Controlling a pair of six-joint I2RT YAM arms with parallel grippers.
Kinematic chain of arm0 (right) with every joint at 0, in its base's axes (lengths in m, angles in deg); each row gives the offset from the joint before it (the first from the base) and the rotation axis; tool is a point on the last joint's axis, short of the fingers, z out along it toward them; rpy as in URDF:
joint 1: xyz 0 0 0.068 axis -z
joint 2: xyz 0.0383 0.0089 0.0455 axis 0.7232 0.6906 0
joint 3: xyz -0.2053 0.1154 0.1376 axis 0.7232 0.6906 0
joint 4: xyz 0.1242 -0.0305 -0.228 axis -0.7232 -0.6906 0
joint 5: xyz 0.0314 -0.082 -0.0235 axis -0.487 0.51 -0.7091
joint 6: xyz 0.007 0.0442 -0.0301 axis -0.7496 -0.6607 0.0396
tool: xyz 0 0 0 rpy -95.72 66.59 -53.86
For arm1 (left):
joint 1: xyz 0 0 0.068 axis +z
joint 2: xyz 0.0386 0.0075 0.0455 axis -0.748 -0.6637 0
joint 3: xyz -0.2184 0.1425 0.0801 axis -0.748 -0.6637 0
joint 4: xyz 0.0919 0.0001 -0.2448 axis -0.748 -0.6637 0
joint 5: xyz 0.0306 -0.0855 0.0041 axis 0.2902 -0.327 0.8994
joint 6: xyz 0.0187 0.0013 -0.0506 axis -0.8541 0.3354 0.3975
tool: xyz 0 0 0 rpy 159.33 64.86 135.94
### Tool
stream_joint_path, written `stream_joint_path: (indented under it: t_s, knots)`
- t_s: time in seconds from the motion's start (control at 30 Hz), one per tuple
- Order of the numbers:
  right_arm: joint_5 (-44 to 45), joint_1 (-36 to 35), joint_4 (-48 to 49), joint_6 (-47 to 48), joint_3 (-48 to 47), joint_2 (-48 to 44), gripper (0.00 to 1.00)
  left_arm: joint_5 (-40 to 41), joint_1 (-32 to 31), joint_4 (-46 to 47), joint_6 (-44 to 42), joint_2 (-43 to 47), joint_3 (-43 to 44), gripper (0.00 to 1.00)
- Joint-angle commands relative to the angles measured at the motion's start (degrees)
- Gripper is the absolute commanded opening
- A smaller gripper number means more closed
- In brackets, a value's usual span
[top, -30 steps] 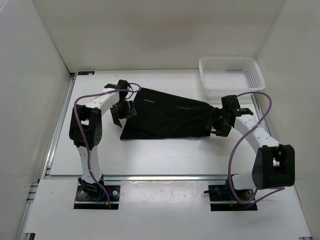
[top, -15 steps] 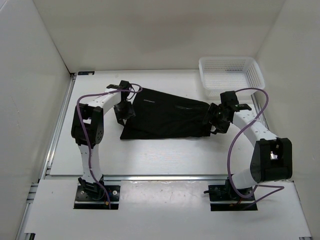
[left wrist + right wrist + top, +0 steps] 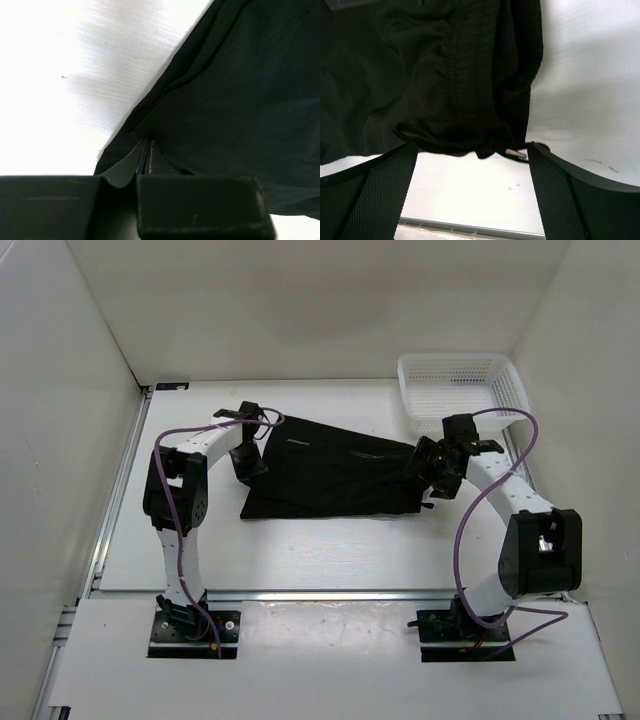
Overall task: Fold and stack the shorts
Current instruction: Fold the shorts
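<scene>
1. The shorts lie spread on the table, not yet folded. They sit nearer the arm bases than the basket and mostly to its left. Their narrow gathered end stops close to the basket's near-left corner without touching it.
2. Your left gripper is at the end of the shorts farthest from the basket. Its wrist view shows the fingers pressed together with a fold of black cloth pinched at the tips. I judge that this grip will be let go at once, before any fold is made.
3. Your right gripper is at the end of the shorts nearest the basket. Its fingers stand wide apart, one on each side of the gathered waistband (the ruched seam shows plainly). They hold nothing. They are probably placed this way so that closing takes in the whole bunched edge.
4. This looks like the gripping step before the first fold, so most of the task is ahead of you.
5. Bring the right fingers low enough to catch every layer before you close them. A partial bite would let the cloth slip and skew the fold.
6. The basket stands empty at the table's far right. Keep the right arm's cable off its rim.
</scene>
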Motion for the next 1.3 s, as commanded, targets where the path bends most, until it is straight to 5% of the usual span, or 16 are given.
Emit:
stream_joint_path:
  t_s: [0.0,0.13,0.2,0.27,0.37,0.5,1.13,1.27]
  knots:
    - [-2.14,0.54,0.82,1.16,-3.82,2.34,0.96,1.56,-0.27,0.24,-0.12,3.04,1.47,0.1]
    - [-2.15,0.54,0.82,1.68,-5.15,4.45,1.0,1.56,-0.27,0.24,0.4,5.68,-0.2,0.12]
    - [-1.62,0.54,0.82,2.21,-5.75,5.33,1.0,1.56,-0.27,0.24,0.4,6.29,-0.82,0.32]
    - [-1.62,0.54,0.82,2.73,-6.28,7.09,1.0,1.04,-0.27,0.24,0.4,5.68,-2.22,0.7]
    - [-2.23,0.54,0.82,2.74,-7.34,8.77,0.99,-0.11,-0.27,0.85,-0.73,3.49,-2.75,0.72]
    - [-2.76,0.54,1.87,3.26,-7.87,11.22,0.94,-0.11,-0.27,2.0,-0.74,1.2,-2.75,0.68]
    - [-2.76,0.54,2.49,3.27,-7.25,12.46,0.9,1.74,-0.27,2.0,-0.74,-0.39,0.67,0.11]
    - [-2.76,0.54,2.49,3.27,-6.73,12.46,0.9,1.74,-0.27,0.77,-0.74,1.01,1.2,0.11]
